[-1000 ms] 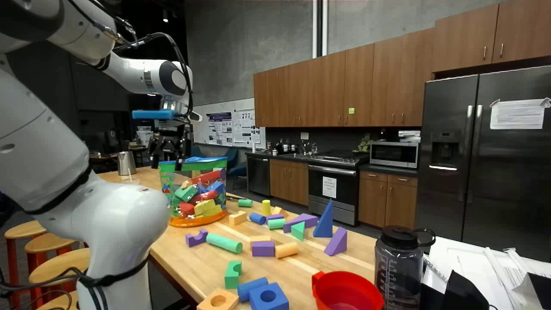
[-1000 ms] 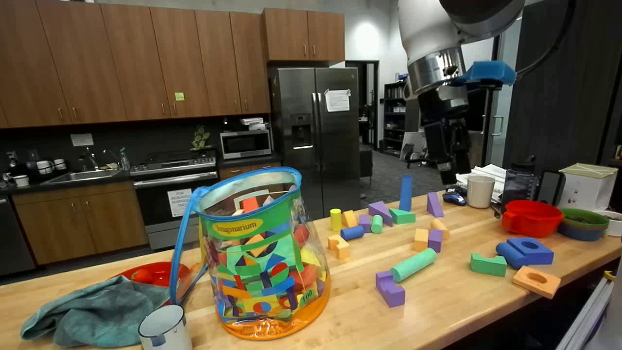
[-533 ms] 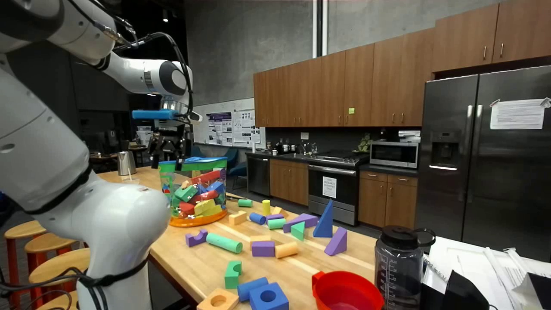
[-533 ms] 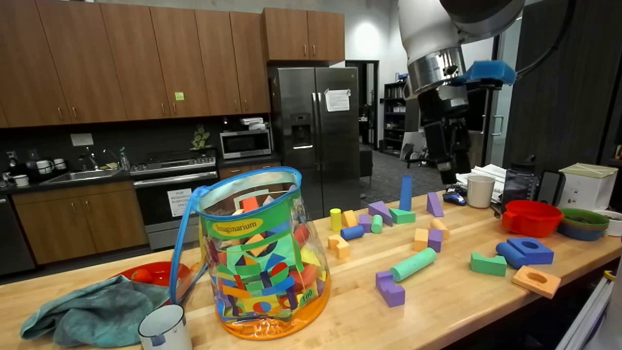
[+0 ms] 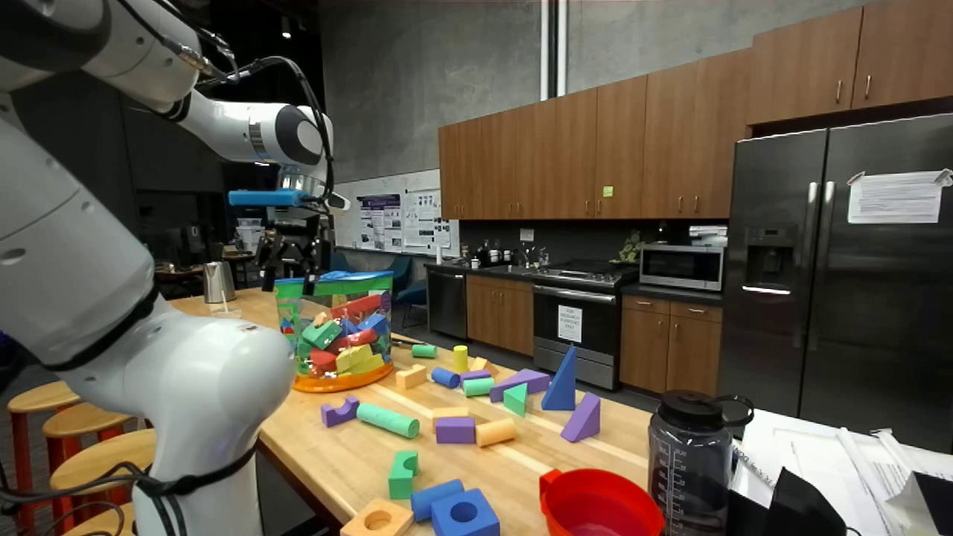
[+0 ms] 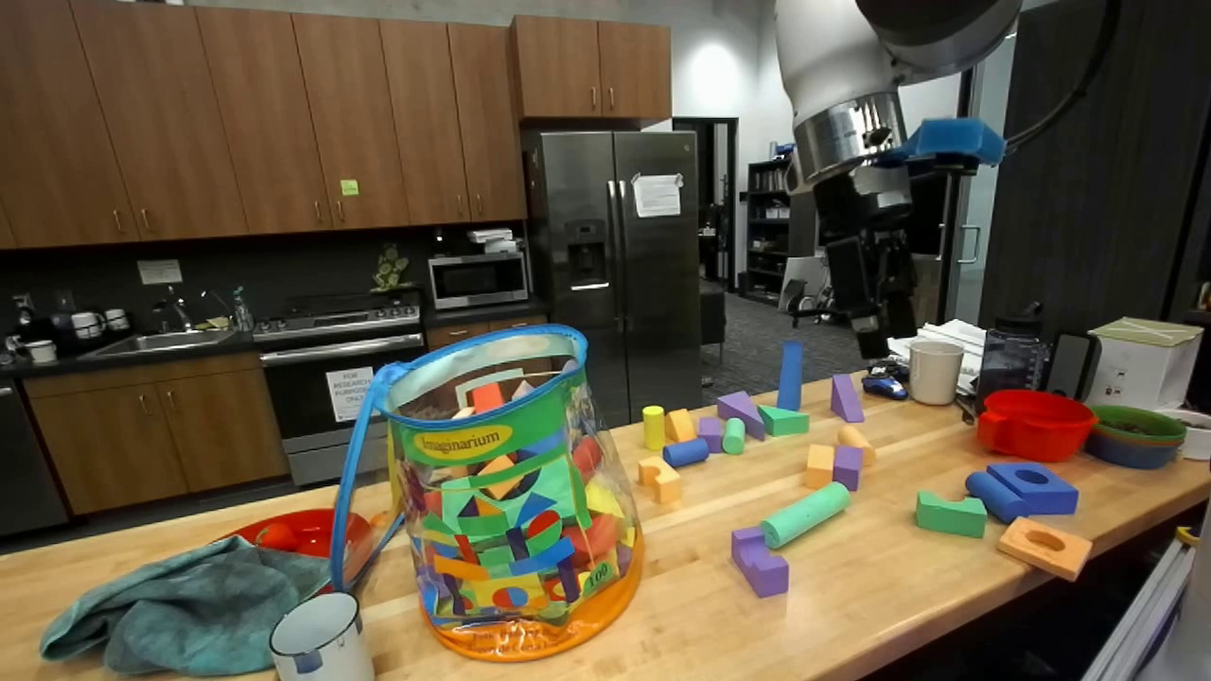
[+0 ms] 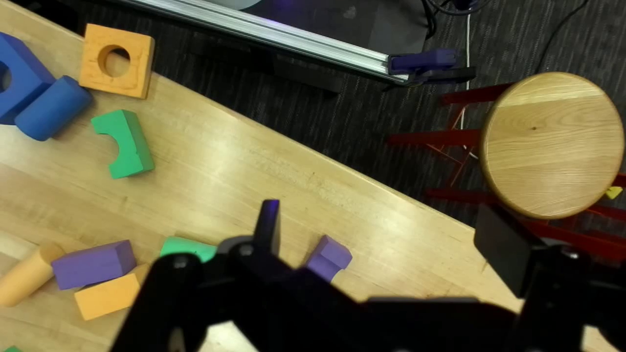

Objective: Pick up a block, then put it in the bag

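The bag (image 6: 462,442), blue-rimmed with clear sides, stands upright and open on the table, full of blocks; it also shows in an exterior view (image 5: 344,382). My gripper (image 5: 289,286) is open and empty, held above the table; it also shows in an exterior view (image 6: 887,340). In the wrist view the gripper (image 7: 384,239) has its fingers wide apart. A purple notched block (image 7: 328,257) lies on the table below, partly hidden by the gripper. A green cylinder (image 6: 806,515) touches or nearly touches that block. A green arch block (image 7: 129,144) lies nearer the table edge.
More blocks lie about, including a blue holed block (image 6: 1033,486) and an orange holed block (image 6: 1044,546). A red bowl (image 6: 1036,426) and bottle (image 5: 689,461) stand at one end. A cloth (image 6: 189,605) and white cup (image 6: 322,638) lie beside the bag. A stool (image 7: 552,146) stands past the edge.
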